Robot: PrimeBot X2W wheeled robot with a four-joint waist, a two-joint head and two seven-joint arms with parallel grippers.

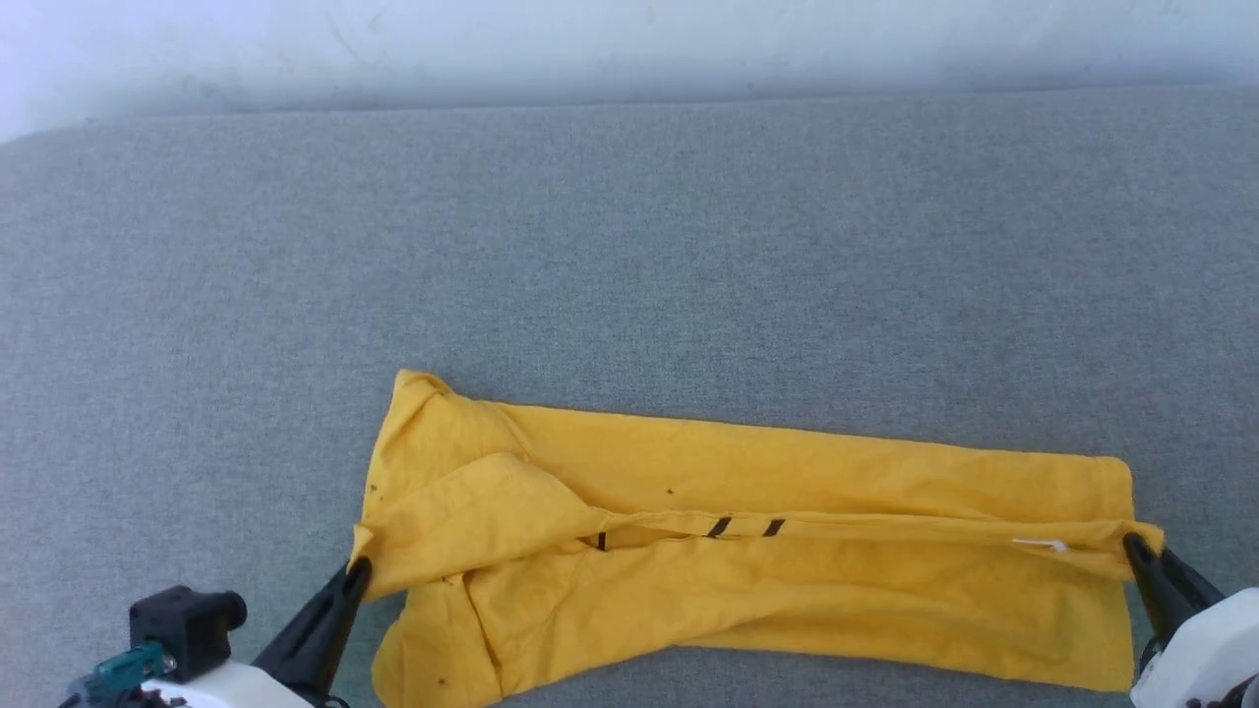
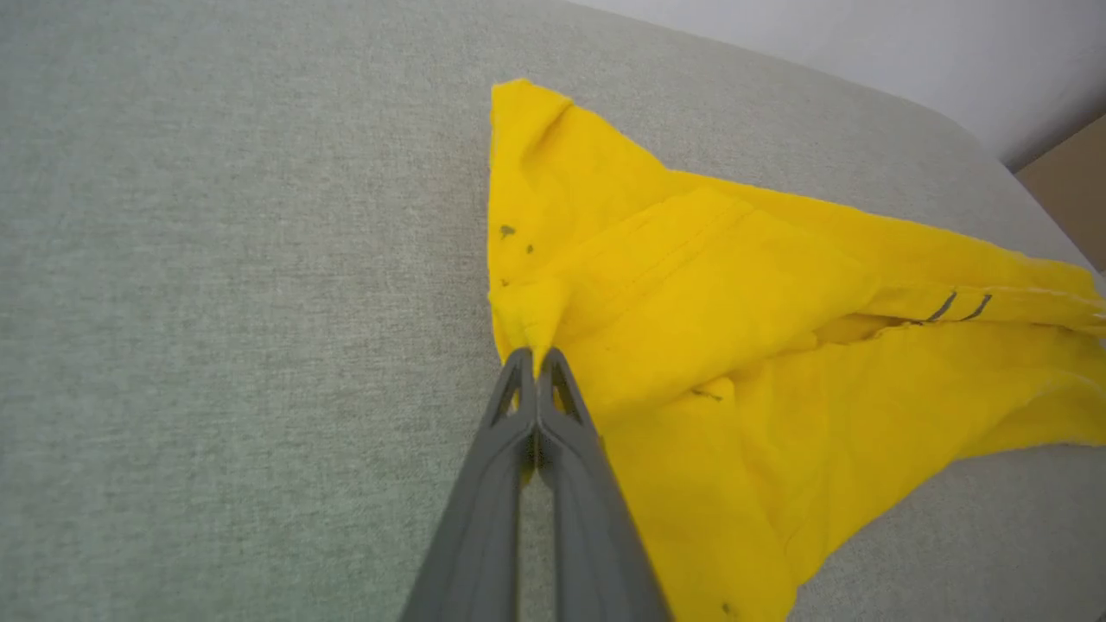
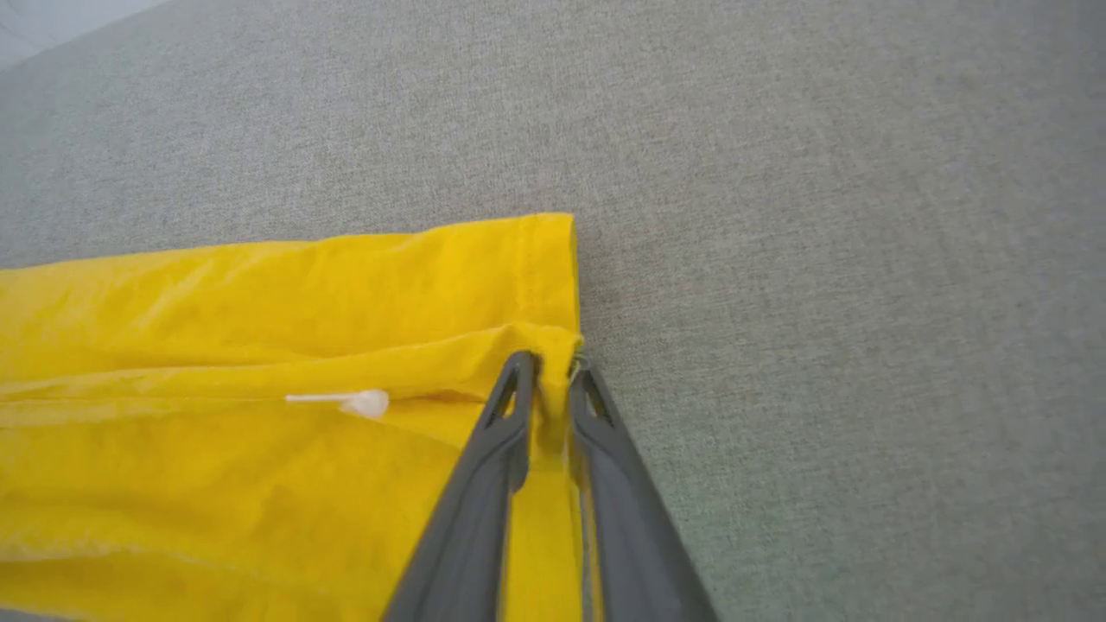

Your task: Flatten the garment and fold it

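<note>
The garment [image 1: 748, 570], bright yellow with a few short black stripes showing, lies folded lengthwise in a long band on the grey cloth surface [image 1: 629, 246]. My left gripper [image 1: 356, 570] is shut on the band's left edge; in the left wrist view the garment [image 2: 734, 345] is pinched to a point at the closed tips of the left gripper [image 2: 537, 356]. My right gripper [image 1: 1136, 546] holds the right end. In the right wrist view a hem fold of the garment [image 3: 259, 345] sits between the narrowly parted tips of the right gripper [image 3: 549, 367].
A small white tag [image 3: 346, 402] lies on the yellow cloth just left of the right fingers. The grey surface stretches wide beyond the garment to a pale wall [image 1: 590, 39] at the back. In the left wrist view its rounded far edge [image 2: 994, 147] shows.
</note>
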